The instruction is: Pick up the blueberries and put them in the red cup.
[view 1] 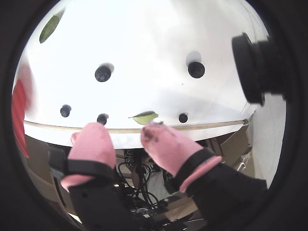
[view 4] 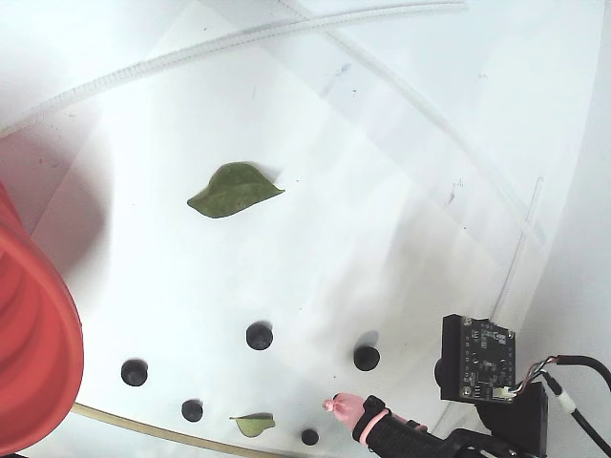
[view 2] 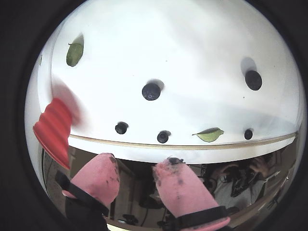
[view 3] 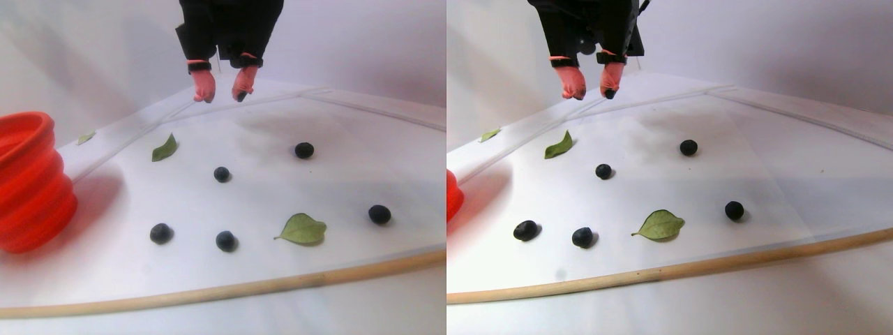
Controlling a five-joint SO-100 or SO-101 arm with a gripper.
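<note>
Your gripper (view 3: pixel 223 89) hangs above the far edge of the white sheet (view 3: pixel 335 181), its soft pink, smudged fingertips (view 2: pixel 180 185) parted and holding nothing. Five matte, round blueberries (view 3: pixel 222 174) lie scattered on the sheet below it, well apart, among flat green leaves (view 3: pixel 302 229). The ribbed red cup (view 3: pixel 31 185), cut off by the frame, stands at the stereo pair view's left edge.

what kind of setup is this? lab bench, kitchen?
Likely a hobby or lab tabletop rig: white sheet as work surface, loose blueberries and leaves laid out as props, bare circuit board beside the arm.
</note>
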